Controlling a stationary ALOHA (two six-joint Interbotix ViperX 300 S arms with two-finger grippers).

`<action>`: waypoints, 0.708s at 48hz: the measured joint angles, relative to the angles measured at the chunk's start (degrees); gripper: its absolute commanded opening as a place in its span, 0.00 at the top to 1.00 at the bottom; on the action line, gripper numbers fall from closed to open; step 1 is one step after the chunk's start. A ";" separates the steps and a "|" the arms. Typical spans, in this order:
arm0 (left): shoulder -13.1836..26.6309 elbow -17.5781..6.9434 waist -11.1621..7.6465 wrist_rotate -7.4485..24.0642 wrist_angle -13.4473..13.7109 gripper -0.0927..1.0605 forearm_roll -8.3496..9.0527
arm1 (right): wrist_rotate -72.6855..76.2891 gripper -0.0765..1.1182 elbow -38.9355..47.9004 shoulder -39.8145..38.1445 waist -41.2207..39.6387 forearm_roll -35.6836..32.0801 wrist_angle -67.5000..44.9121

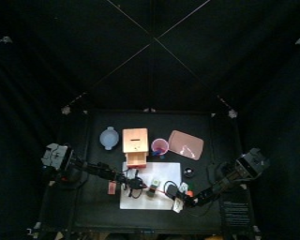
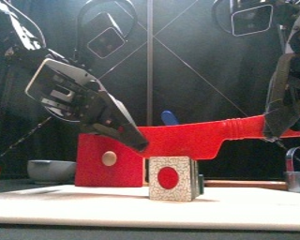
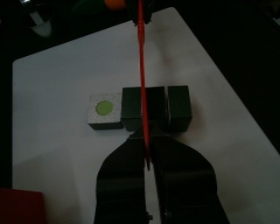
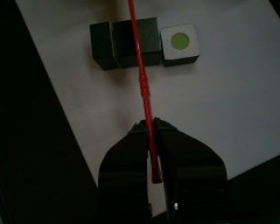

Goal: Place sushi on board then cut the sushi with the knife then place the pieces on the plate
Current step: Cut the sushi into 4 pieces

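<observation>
**Knife pinched at both ends, roll sitting right under it**

So both grippers are on the same tool here. The left gripper [image 3: 143, 150] is closed tight on one end of the red knife [image 2: 197, 139]. The right gripper [image 4: 150, 131] is clamped on the other end, the narrower handle side by the look of it. Neither has anything else in it.

The sushi roll [image 2: 174, 178] lies on the white cutting board [image 3: 60, 149], directly below the blade. The bit that matters: the roll's long axis runs roughly front to back, pale end face toward the table's front. The knife spans left to right, so it crosses the roll square. From the wrist views the blade sits over the dark blocks, just in front of the pale end piece at the back. I can't tell if it's touching the top yet, or lined up on a seam.

I reckon the next move is just straight down. The pink tray [image 1: 187, 143] waits behind the board, empty of pieces.
</observation>
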 measured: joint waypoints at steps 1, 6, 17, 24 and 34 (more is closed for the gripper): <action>-0.09 0.09 0.00 0.09 0.00 0.64 -0.09 | 0.00 0.66 0.09 0.00 0.00 0.00 -0.26; 0.09 0.00 -0.09 0.09 0.09 0.64 0.00 | 0.00 0.66 0.00 0.26 0.00 0.79 -0.79; 2.02 -0.53 -0.09 0.00 -0.18 0.64 -0.35 | 0.09 0.66 0.00 1.23 0.18 1.41 -0.79; 2.46 -0.88 -0.62 0.00 -0.18 0.64 -1.49 | 0.09 0.66 -0.26 1.85 0.09 1.67 -0.79; 1.23 -0.18 -0.70 0.09 -0.09 0.64 -1.76 | 0.09 0.66 -0.35 1.58 -0.18 1.49 -0.44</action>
